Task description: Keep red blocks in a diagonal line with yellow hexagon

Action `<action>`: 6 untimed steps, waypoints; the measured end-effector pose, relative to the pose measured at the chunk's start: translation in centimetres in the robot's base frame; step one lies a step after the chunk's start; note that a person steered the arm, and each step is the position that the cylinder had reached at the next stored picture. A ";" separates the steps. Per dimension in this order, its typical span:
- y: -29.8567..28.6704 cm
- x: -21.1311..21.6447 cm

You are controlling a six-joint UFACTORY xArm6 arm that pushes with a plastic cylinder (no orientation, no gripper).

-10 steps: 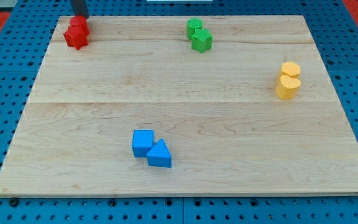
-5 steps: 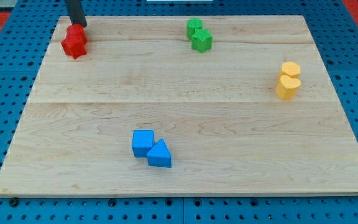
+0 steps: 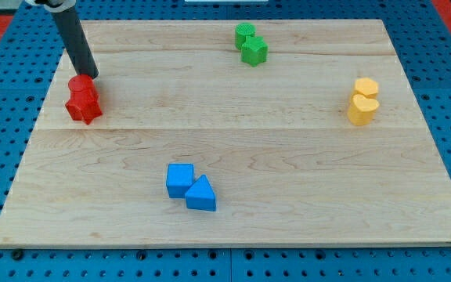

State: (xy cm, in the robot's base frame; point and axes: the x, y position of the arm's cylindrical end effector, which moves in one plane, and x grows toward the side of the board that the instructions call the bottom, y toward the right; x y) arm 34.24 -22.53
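Note:
Two red blocks (image 3: 82,98) sit pressed together near the board's left edge, shapes hard to tell apart. My tip (image 3: 89,75) touches their upper side, with the dark rod rising toward the view's top left. The yellow hexagon (image 3: 366,87) lies near the right edge, touching a second yellow block (image 3: 361,110) just below it.
Two green blocks (image 3: 250,45) sit together at the top centre. A blue cube (image 3: 180,179) and a blue triangle (image 3: 202,194) touch at the lower centre. The wooden board (image 3: 288,164) lies on a blue pegboard table.
My tip has pushed the red pair from the top left corner downward along the left edge, by roughly a quarter of the board's depth. The other blocks have not moved.

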 end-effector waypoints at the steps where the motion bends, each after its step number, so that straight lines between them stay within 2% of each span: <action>1: 0.0 1.3; 3: 0.0 2.9; 6: -1.5 2.0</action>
State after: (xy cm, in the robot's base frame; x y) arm 36.25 -24.04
